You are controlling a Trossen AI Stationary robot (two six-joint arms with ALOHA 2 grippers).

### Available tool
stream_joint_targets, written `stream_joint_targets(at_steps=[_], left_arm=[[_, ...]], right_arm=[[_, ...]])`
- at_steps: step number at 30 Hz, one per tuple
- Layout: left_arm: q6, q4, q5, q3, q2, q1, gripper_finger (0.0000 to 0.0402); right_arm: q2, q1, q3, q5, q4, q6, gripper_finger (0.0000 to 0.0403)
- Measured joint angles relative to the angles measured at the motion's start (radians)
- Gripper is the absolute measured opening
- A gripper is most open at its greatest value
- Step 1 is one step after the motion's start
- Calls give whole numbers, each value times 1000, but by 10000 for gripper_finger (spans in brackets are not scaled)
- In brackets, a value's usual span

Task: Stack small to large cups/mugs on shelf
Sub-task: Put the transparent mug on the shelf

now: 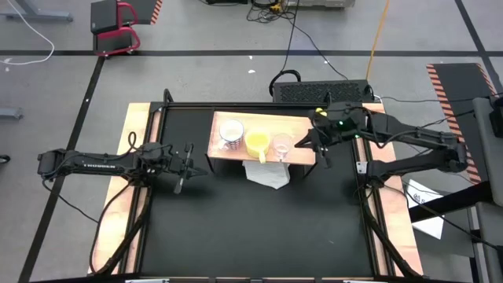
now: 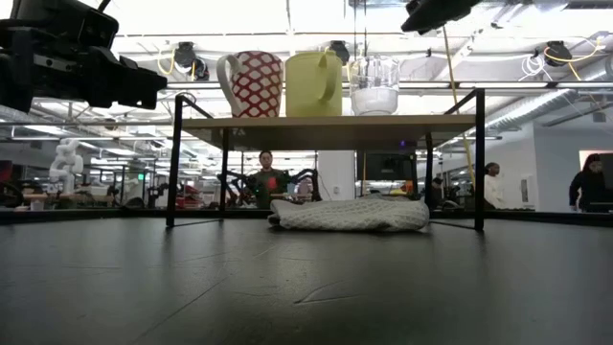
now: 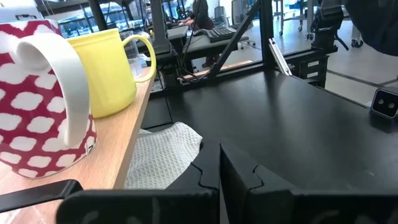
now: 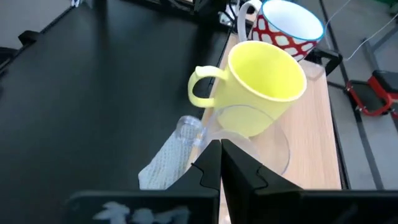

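Three cups stand upright in a row on the light-wood shelf [image 1: 302, 155]: a white mug with a red pattern [image 1: 231, 134] at its left end, a yellow mug [image 1: 257, 142] in the middle and a clear glass cup [image 1: 282, 145] toward the right. In the low view their bases rest on the shelf top [image 2: 326, 120]. My right gripper [image 1: 308, 144] is shut, hangs above the shelf's right end and looks down on the glass cup [image 4: 249, 134]. My left gripper [image 1: 192, 167] is shut, level, just left of the shelf, beside the patterned mug [image 3: 37, 106].
A white cloth [image 1: 266, 174] lies on the black table under the shelf's near edge, partly beneath the board [image 2: 350, 214]. The shelf's black legs [image 2: 173, 163] stand at its corners. Light wooden strips [image 1: 118, 204] run along the table's sides. People show in the room behind.
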State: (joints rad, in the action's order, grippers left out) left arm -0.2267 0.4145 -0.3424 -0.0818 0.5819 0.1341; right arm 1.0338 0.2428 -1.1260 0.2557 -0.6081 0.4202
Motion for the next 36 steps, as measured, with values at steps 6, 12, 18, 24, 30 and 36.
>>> stream_joint_targets(at_steps=[6, 12, 18, 24, 30, 36], left_arm=[[5, 0, 0, 0, 0, 0, 14], [8, -2, 0, 0, 0, -1, 11], [8, -1, 0, 0, 0, -1, 8], [8, 0, 1, 0, 0, -1, 20], [8, 0, 1, 0, 0, -1, 5], [20, -25, 1, 0, 0, -1, 14]], right_arm=[[80, 0, -98, -22, -84, 60, 0], [109, 15, -144, -20, -182, 194, 0], [144, 48, -182, -20, -195, 222, 0], [193, 51, -251, -19, -211, 212, 0], [277, 58, -335, -19, -262, 255, 0], [345, 52, -412, -16, -395, 351, 0]])
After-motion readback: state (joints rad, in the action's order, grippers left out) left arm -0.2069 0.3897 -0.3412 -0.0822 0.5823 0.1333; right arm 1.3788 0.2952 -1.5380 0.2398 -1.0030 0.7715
